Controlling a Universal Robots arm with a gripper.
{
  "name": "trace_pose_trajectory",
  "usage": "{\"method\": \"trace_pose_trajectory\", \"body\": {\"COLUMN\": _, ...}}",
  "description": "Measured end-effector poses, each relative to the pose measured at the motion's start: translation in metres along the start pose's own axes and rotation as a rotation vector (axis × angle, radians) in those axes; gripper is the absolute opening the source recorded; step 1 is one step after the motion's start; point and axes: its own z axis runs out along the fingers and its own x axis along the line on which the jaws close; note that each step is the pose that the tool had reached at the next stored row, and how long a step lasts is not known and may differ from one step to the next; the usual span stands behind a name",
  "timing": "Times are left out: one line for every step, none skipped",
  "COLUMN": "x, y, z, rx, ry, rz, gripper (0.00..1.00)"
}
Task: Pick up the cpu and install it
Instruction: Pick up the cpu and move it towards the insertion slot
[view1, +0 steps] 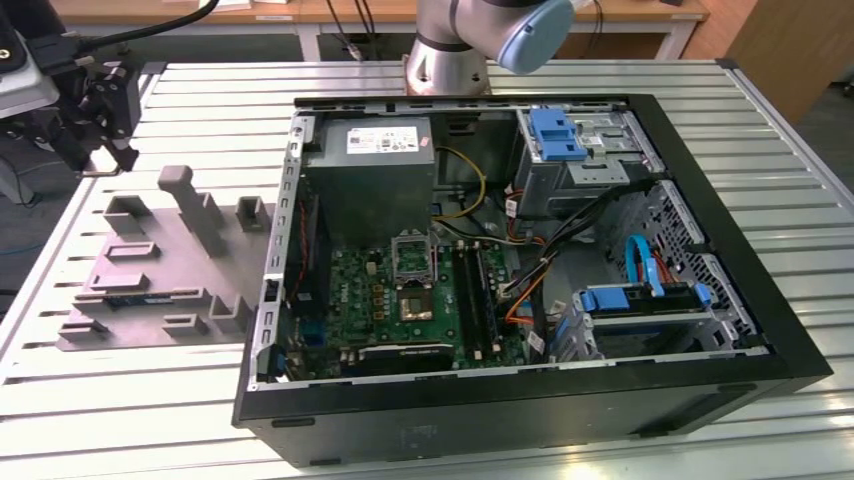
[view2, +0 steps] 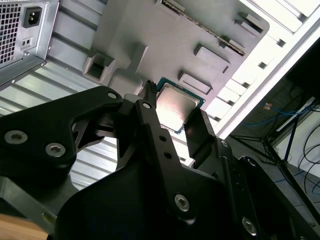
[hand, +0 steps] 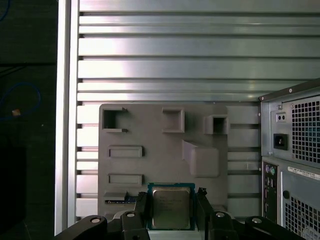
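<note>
The cpu (hand: 171, 207), a small square chip with a silvery metal top and a green edge, sits between my gripper's (hand: 172, 211) two black fingers (hand: 142, 209), which press on its opposite sides. The second wrist view shows the cpu (view2: 178, 104) gripped the same way by the gripper (view2: 175, 124). In the exterior view the gripper (view1: 104, 150) hangs above the far end of the grey plastic tray (view1: 147, 270), at the exterior view's left. The dark socket frame (view1: 414, 256) stands open on the motherboard inside the computer case (view1: 747, 300).
The tray's upright posts (view1: 200, 205) rise just below the gripper. The grey power-supply box (view1: 380, 170) fills the case's far corner, with cables and blue drive brackets (view1: 641, 295) at the exterior view's right. The ribbed metal table (view1: 801, 180) carries everything.
</note>
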Motion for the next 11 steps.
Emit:
{"method": "trace_pose_trajectory", "body": {"x": -0.0001, "y": 0.0, "z": 0.0, "rx": 0.0, "ry": 0.0, "rz": 0.0, "gripper": 0.47}}
{"method": "trace_pose_trajectory", "body": {"x": -0.0001, "y": 0.0, "z": 0.0, "rx": 0.0, "ry": 0.0, "rz": 0.0, "gripper": 0.47}}
{"method": "trace_pose_trajectory", "body": {"x": -0.0002, "y": 0.0, "z": 0.0, "rx": -0.0001, "ry": 0.0, "rz": 0.0, "gripper": 0.47}}
{"method": "trace_pose_trajectory", "body": {"x": -0.0004, "y": 0.0, "z": 0.0, "rx": -0.0001, "ry": 0.0, "rz": 0.0, "gripper": 0.47}}
{"method": "trace_pose_trajectory", "body": {"x": -0.0009, "y": 0.0, "z": 0.0, "rx": 0.0, "ry": 0.0, "rz": 0.0, "gripper": 0.47}}
{"method": "trace_pose_trajectory", "body": {"x": -0.0013, "y": 0.0, "z": -0.0001, "rx": 0.0, "ry": 0.0001, "rz": 0.0, "gripper": 0.47}}
{"method": "trace_pose_trajectory", "body": {"x": -0.0019, "y": 0.0, "z": 0.0, "rx": 0.0, "ry": 0.0, "rz": 0.0, "gripper": 0.47}}
{"method": "trace_pose_trajectory", "body": {"x": -0.0027, "y": 0.0001, "z": 0.0, "rx": 0.0, "ry": 0.0001, "rz": 0.0, "gripper": 0.47}}
{"method": "trace_pose_trajectory", "body": {"x": -0.0035, "y": 0.0, "z": 0.0, "rx": 0.0, "ry": 0.0, "rz": 0.0, "gripper": 0.47}}
{"method": "trace_pose_trajectory", "body": {"x": -0.0043, "y": 0.0001, "z": 0.0, "rx": 0.0, "ry": 0.0, "rz": 0.0, "gripper": 0.47}}
{"method": "trace_pose_trajectory", "body": {"x": -0.0051, "y": 0.0001, "z": 0.0, "rx": 0.0, "ry": 0.0, "rz": 0.0, "gripper": 0.47}}
